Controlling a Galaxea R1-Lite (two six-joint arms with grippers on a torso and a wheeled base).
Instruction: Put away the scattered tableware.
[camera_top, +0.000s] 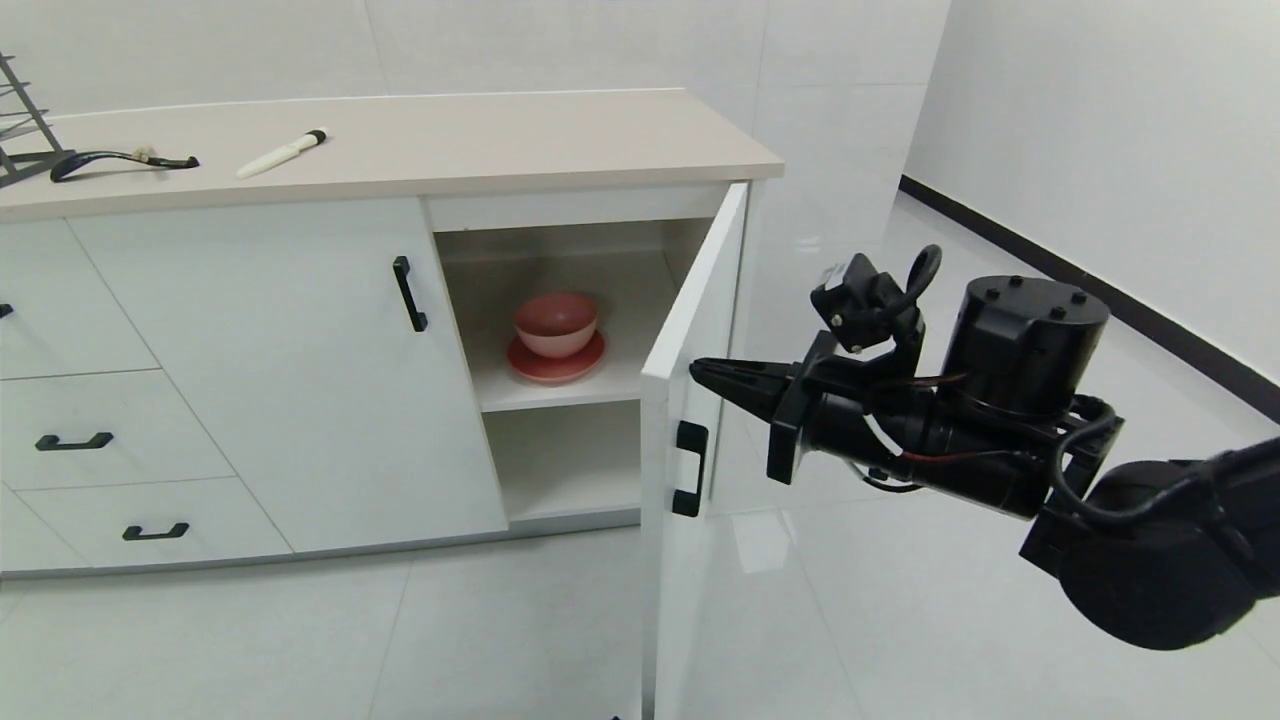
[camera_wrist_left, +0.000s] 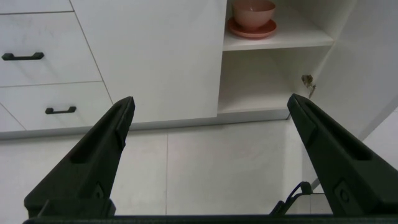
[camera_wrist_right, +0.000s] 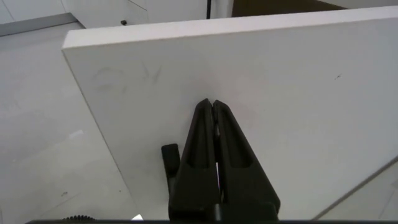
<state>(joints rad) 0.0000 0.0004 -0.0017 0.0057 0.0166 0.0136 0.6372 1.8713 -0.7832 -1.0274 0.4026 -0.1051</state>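
The cupboard door (camera_top: 700, 330) stands swung open. On the upper shelf (camera_top: 620, 385) behind it, a pink bowl (camera_top: 556, 322) sits on a red plate (camera_top: 556, 372).

At about three o'clock from the bowl, the right end effector (camera_top: 705, 373) has its fingers pressed together with nothing between them. The tips are at the door's outer face and seem to touch it, though I can't be sure of contact. They are at twelve o'clock from the door's black handle (camera_top: 690, 468).

The left end effector (camera_wrist_left: 211, 102) is low over the floor tiles, facing the cupboard, with its fingers spread wide and holding nothing.

Up on the worktop (camera_top: 500, 130), at roughly ten o'clock from the bowl, lies a white-handled utensil (camera_top: 283, 153). At nine o'clock from that, well apart, a black utensil (camera_top: 120, 160) lies just beside a wire rack (camera_top: 20, 130).
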